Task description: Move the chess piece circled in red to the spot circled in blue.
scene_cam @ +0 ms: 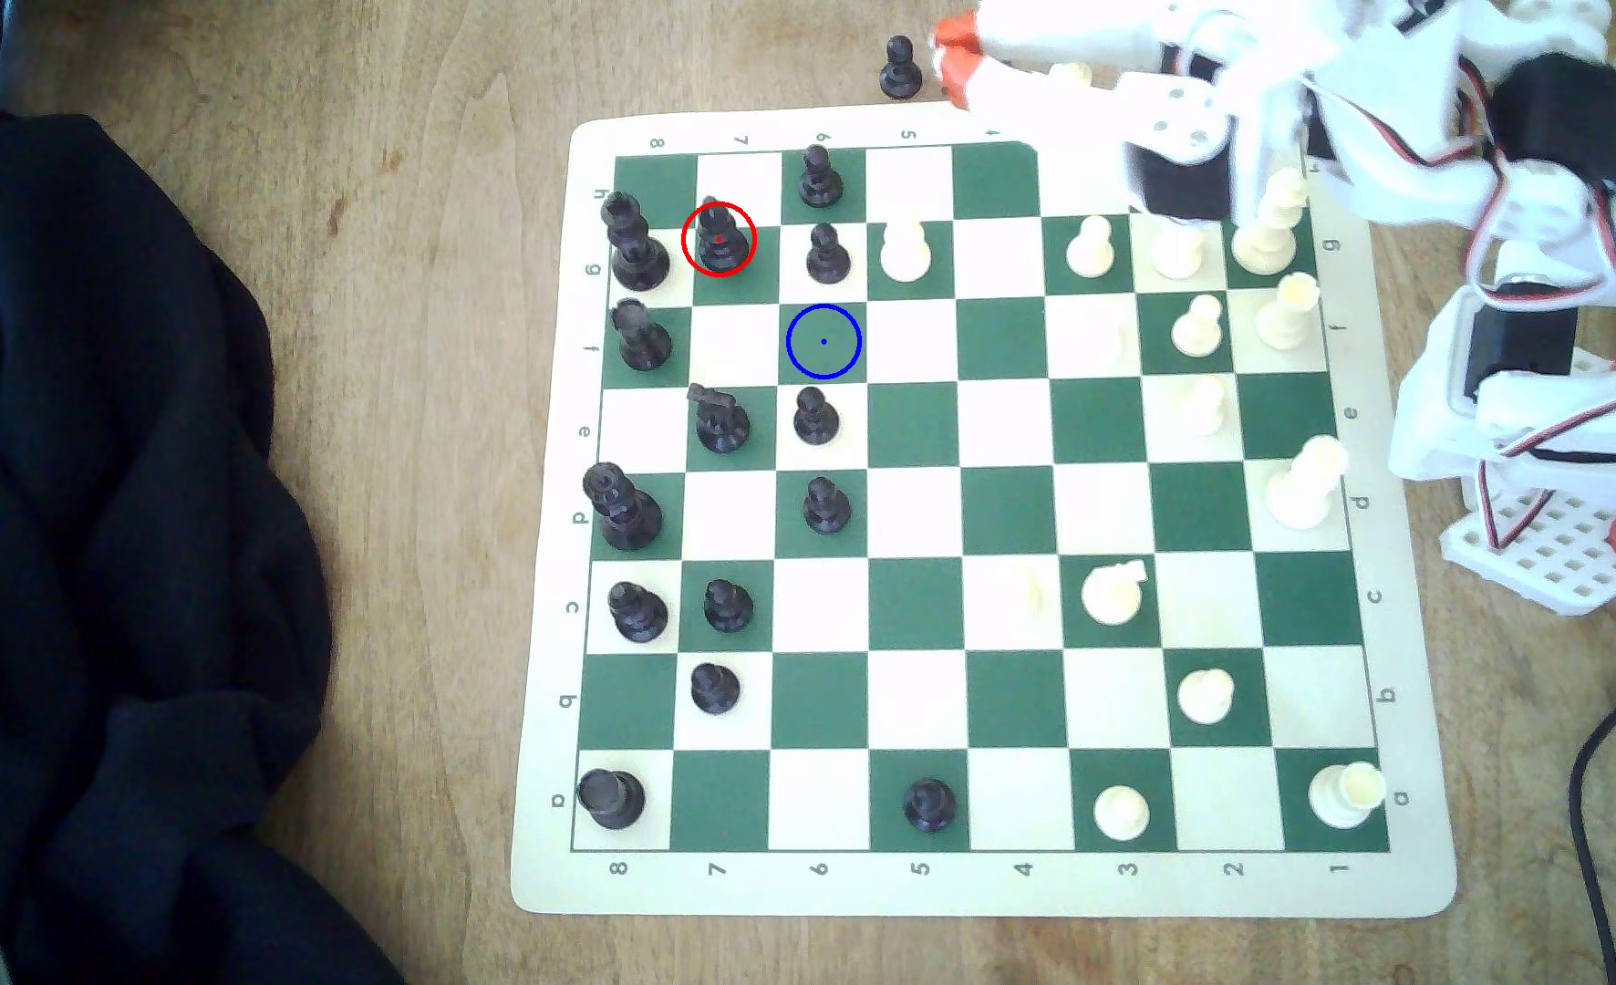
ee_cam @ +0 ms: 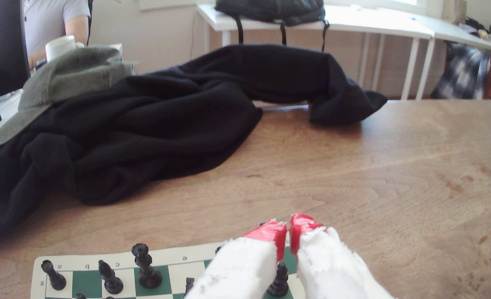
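The bishop (scene_cam: 719, 241) stands upright on a green square ringed in red, near the exterior view's upper left corner of the board (scene_cam: 1411, 758), in the column marked 7. The blue ring (scene_cam: 823, 341) marks a bare green square one column toward the exterior view's right and one row lower, so the two squares meet corner to corner. A black pawn (scene_cam: 826, 256) stands on the white square just right of the bishop, directly above the ring, and a king (scene_cam: 632, 241) stands just to the bishop's left. The gripper (scene_cam: 943, 55) sits off the board's top edge in the exterior view, just right of a lone pawn (scene_cam: 900, 68) on the bare table (scene_cam: 406, 284), well apart from the bishop. In the wrist view its red tips (ee_cam: 279, 231) nearly touch, with only a thin slit between them (nothing held there). A black garment (scene_cam: 94, 492) lies heaped on the table at the exterior view's left, and in the wrist view a green cap (ee_cam: 66, 83) rests on it.
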You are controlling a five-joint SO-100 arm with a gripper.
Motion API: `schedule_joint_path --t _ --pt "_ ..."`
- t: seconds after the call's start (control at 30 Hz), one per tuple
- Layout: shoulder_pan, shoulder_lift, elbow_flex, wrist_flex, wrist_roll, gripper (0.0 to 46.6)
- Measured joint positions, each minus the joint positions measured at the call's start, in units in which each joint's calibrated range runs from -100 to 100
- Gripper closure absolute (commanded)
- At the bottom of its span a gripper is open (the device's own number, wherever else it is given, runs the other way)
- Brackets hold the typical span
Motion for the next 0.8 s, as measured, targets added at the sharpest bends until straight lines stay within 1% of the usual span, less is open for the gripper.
schedule_joint_path --t 0.1,0.13,0.2,0.3,0.4,0.43,0.53,0.57,0.67,0.8 --pt "-0.07 4.78 -3.8 1.59 -0.05 46.0" --pt "-0.07 8.21 -6.33 2.55 -0.29 46.0" --pt "-0.07 10.47 -7.95 3.43 -0.68 46.0" --pt "-0.07 15.67 -12.29 5.18 -1.86 44.4" --pt "0.0 20.19 -16.72 7.17 -3.42 39.5" --pt "0.66 23.54 -19.97 8.53 -4.93 39.4" --pt "2.21 28.32 -24.67 11.0 -6.79 40.0" --pt "2.65 32.34 -28.47 12.35 -7.67 40.1" --pt "2.88 38.63 -33.71 14.66 -8.74 39.8" --pt "2.88 46.17 -39.31 16.89 -9.13 38.7"
